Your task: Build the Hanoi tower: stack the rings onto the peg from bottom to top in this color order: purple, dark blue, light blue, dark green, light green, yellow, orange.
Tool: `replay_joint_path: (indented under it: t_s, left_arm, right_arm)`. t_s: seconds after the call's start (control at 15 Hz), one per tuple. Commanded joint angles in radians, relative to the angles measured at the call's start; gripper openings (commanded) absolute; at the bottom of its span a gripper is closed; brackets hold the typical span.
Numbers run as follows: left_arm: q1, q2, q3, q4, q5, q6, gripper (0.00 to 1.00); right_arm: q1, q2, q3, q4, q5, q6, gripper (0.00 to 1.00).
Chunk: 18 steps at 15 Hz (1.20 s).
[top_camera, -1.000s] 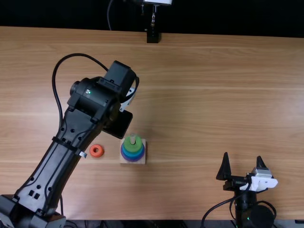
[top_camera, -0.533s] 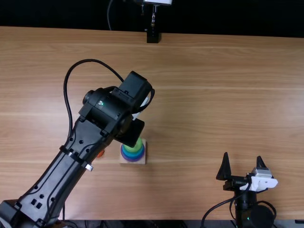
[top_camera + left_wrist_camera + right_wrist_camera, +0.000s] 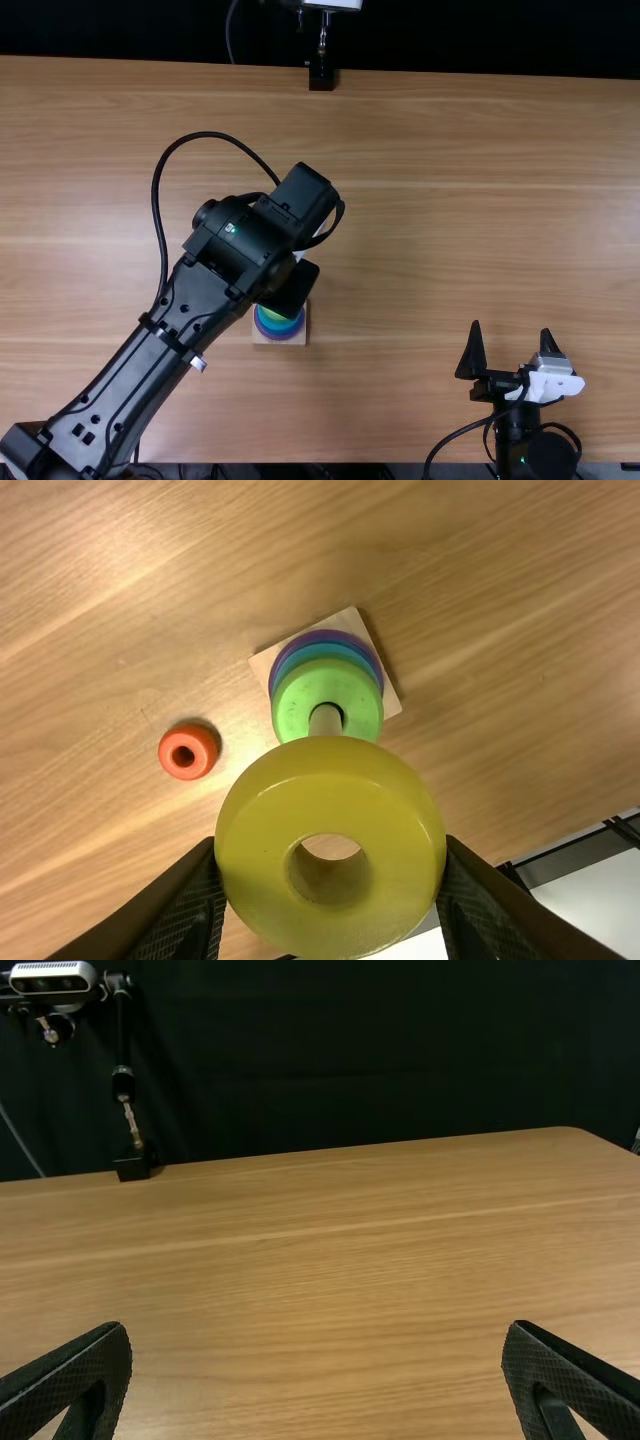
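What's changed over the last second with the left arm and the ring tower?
The left arm swung rightward and slightly toward the near edge, bringing its tool closer to the tower. That tool holds the yellow ring; whether the hold changed, I can't tell. The wooden base and its stacked rings stayed put, as did the right tool.
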Motion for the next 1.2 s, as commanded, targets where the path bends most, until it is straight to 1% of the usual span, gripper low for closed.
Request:
replay_joint_path:
  t_s: [0.0,1.13]
  left_arm:
    - [-0.004,0.013,0.021,0.005,-0.003,-0.014,0.0]
    - [0.007,0.031,-0.125,0.071,-0.005,-0.012,0.0]
  right_arm:
    - [-0.002,-0.006,-0.008,0.004,-0.006,-0.003,1.0]
    - [-0.002,-0.006,-0.008,0.004,-0.006,-0.003,1.0]
